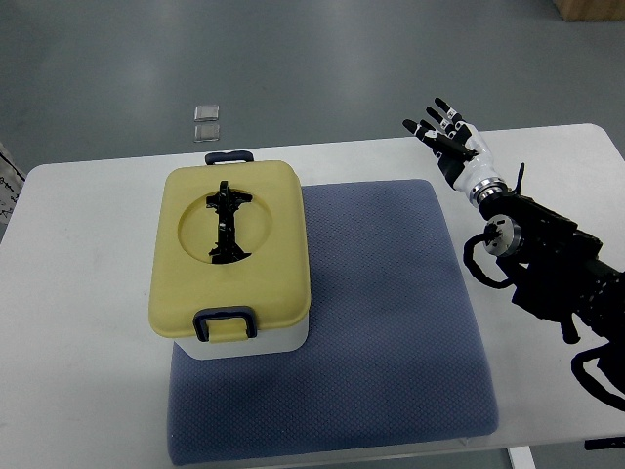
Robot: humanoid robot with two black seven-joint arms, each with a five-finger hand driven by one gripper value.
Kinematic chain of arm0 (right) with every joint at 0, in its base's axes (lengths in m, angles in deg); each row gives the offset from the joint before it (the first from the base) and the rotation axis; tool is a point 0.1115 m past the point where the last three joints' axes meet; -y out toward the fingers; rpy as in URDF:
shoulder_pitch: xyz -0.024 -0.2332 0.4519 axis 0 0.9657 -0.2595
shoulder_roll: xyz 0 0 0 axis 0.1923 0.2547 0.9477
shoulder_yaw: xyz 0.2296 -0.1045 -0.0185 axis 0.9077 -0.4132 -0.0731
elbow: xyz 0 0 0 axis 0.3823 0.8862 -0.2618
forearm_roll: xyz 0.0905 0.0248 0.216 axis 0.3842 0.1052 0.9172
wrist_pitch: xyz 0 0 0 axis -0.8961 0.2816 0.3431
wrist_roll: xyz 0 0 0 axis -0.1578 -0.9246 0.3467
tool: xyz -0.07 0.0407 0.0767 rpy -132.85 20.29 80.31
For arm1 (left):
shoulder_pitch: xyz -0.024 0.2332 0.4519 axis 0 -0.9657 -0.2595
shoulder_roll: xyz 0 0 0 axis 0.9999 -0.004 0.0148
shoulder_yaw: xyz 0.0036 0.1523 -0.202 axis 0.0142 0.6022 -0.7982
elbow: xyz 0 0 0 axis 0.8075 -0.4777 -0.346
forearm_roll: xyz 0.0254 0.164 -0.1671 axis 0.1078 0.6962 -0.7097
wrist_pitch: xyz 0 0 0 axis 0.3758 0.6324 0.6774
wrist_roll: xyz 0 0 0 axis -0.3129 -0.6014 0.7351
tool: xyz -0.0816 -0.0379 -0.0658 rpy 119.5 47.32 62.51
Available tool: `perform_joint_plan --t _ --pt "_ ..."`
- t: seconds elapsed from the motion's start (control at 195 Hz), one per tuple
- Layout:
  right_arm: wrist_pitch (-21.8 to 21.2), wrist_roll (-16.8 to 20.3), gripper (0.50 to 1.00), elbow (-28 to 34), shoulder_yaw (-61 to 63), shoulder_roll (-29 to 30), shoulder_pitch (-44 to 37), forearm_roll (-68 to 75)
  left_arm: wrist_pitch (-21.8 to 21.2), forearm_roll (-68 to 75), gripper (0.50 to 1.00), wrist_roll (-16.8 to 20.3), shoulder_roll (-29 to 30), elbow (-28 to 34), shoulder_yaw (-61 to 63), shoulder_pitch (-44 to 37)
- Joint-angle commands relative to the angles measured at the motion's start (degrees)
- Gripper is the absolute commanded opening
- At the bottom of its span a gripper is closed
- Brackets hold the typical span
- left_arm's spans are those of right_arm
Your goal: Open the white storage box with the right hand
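- Right hand [446, 132]: fingers [441, 106] spread and extended, holding nothing; the hand is raised over the far right part of the white table [88, 293], its arm entering from the right edge.
- White storage box [232, 256]: well to the left of the hand, apart from it, resting on the left part of a blue-grey mat [391, 322]; its body is white and its lid [231, 244] pale yellow, seated closed.
- Lid details: a black folding handle [226, 226] lies flat in a round recess at the centre; dark clasps [225, 322] sit at the near and far edges.
- Mat: lies left of the hand and nearer the camera, between hand and box.
- Floor beyond the table: two small clear objects [206, 122], far left of the hand.
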Motion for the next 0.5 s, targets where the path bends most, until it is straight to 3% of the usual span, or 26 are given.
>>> perform_joint_plan --t 0.0,0.493 --pt "0.0 0.0 0.952 0.0 0.0 0.0 -0.06 0.0 0.04 -0.01 1.0 0.09 0.0 -0.09 0.08 -0.03" --pt "1.58 0.09 0.952 -0.09 0.0 0.0 -0.06 0.0 -0.31 -0.1 1.0 0.09 0.0 -0.09 -0.18 0.41"
